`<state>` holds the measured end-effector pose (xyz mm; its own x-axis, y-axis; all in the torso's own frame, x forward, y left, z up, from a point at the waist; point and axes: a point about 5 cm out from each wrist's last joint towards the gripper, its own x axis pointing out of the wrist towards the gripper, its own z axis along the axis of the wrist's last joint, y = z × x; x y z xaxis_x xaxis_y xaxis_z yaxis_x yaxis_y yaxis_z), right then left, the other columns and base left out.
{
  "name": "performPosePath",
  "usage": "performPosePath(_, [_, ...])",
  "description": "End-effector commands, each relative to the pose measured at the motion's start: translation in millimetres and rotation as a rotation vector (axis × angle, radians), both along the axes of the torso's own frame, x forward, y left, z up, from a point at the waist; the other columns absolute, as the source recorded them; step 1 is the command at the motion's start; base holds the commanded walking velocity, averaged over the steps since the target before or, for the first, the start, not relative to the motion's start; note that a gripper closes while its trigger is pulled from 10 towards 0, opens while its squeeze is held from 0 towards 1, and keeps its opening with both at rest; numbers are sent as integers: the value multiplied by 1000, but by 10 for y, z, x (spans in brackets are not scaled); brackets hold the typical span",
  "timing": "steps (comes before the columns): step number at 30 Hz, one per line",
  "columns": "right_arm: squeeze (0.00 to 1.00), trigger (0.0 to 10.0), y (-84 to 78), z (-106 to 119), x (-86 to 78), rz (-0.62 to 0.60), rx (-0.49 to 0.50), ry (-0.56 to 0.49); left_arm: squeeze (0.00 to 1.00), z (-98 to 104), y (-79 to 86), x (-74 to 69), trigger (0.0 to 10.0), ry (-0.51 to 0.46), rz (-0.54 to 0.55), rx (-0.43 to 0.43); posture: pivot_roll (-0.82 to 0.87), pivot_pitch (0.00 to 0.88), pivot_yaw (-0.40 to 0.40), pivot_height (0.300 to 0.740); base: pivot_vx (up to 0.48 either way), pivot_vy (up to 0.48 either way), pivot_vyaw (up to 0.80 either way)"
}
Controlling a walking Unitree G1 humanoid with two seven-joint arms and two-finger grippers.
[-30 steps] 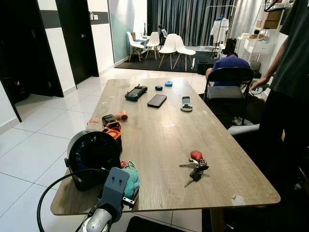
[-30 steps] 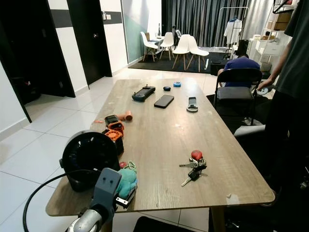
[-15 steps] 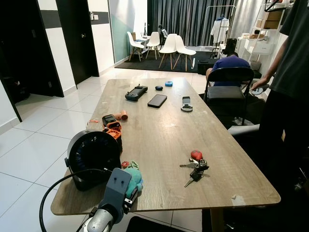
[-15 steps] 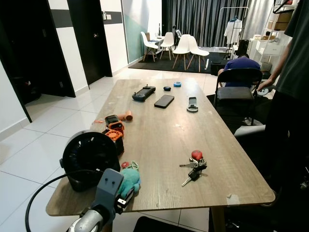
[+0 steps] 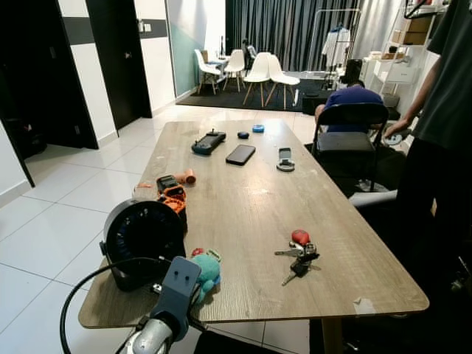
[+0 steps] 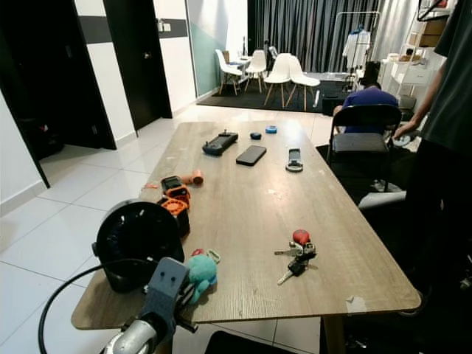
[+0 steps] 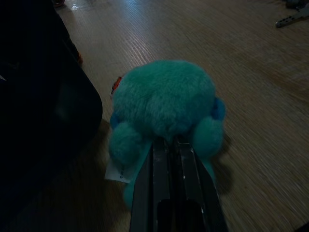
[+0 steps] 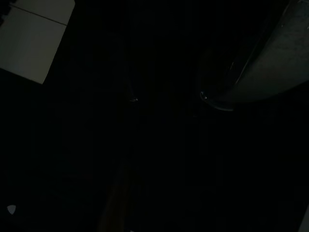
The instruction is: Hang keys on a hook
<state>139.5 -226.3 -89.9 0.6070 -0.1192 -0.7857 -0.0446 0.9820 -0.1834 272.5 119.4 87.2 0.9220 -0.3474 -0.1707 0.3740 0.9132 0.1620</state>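
Note:
The bunch of keys with a red fob lies on the wooden table, toward its near right. My left arm's wrist housing rises at the table's near left edge, far to the left of the keys. In the left wrist view my left gripper is shut, its two fingers pressed side by side with their tips against the back of a teal plush toy. A white tag hangs off the toy beside the fingers. The right wrist view is nearly black.
A black round fan stands just left of the plush. Further back lie an orange-black tool, a phone and a controller. A person stands at the right edge, by a black chair.
My left wrist housing is about where it was, but more of the teal plush now shows. The keys have stayed where they were.

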Motion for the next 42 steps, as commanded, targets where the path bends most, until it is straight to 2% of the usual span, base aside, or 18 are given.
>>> performPosePath(1, [0,10000,25,-23,-40,-1,4,18,0,-110,37,-44,0,49,-6,33,45,38,22,740,0,0,0])
performPosePath(4, [0,10000,25,-23,-39,1,4,18,0,-105,27,-47,0,46,-18,10,45,34,22,740,0,0,0])
performPosePath(8, [0,10000,23,-22,-35,4,1,19,0,-38,8,-62,0,18,-94,-74,45,32,19,740,0,0,0])
performPosePath(11, [0,10000,19,-20,-31,4,-1,18,0,64,-43,-91,0,-23,-203,-170,45,32,19,740,0,0,0])
performPosePath(13, [0,10000,14,-17,-28,5,-2,17,0,207,-115,-178,0,-33,-362,-317,45,32,19,740,0,0,0])
performPosePath(14, [0,10000,14,-17,-28,5,-2,17,0,207,-115,-178,0,-33,-362,-317,45,32,19,740,0,0,0])
performPosePath(15, [0,10000,11,-16,-27,5,-2,17,0,262,-137,-228,9373,-35,-440,-363,45,32,19,740,0,0,0])
performPosePath(16, [0,10000,8,-15,-25,5,-3,17,0,306,-143,-292,10000,-27,-531,-393,44,32,18,740,0,0,0])
performPosePath(18, [0,10000,6,-13,-21,4,-4,15,0,353,-83,-336,10000,-20,-599,-427,42,32,19,740,0,0,0])
performPosePath(22, [0,10000,6,-14,-24,1,-4,14,0,398,56,-352,10000,-43,-631,-446,39,33,21,740,0,0,0])
performPosePath(26, [0,10000,8,-17,-33,-1,-3,16,0,233,193,-465,10000,45,-738,-288,40,35,22,740,0,0,0])
performPosePath(27, [0,10000,9,-19,-37,-1,-2,17,0,132,275,-496,10000,93,-748,-213,39,36,22,740,0,0,0])
performPosePath(29, [0,10000,9,-19,-39,-1,-2,17,0,98,310,-505,10000,111,-746,-191,39,36,22,740,0,0,0])
performPosePath(31, [0,10000,9,-20,-41,-2,-2,18,0,-69,427,-572,10000,179,-772,-61,39,37,22,740,0,0,0])
performPosePath(33, [0,10000,8,-21,-44,-4,-2,17,0,-189,527,-650,10000,241,-791,8,35,40,23,740,0,0,0])
performPosePath(38, [0,10000,3,-20,-47,-6,-2,17,0,-281,631,-733,10000,284,-770,8,39,44,19,740,0,0,0])
performPosePath(40, [0,10000,3,-20,-47,-4,-2,18,0,-360,680,-839,10000,337,-794,20,45,49,17,740,0,0,0])
performPosePath(42, [0,10000,3,-20,-47,-4,-2,18,0,-360,680,-839,10000,337,-794,20,45,49,17,740,0,0,0])
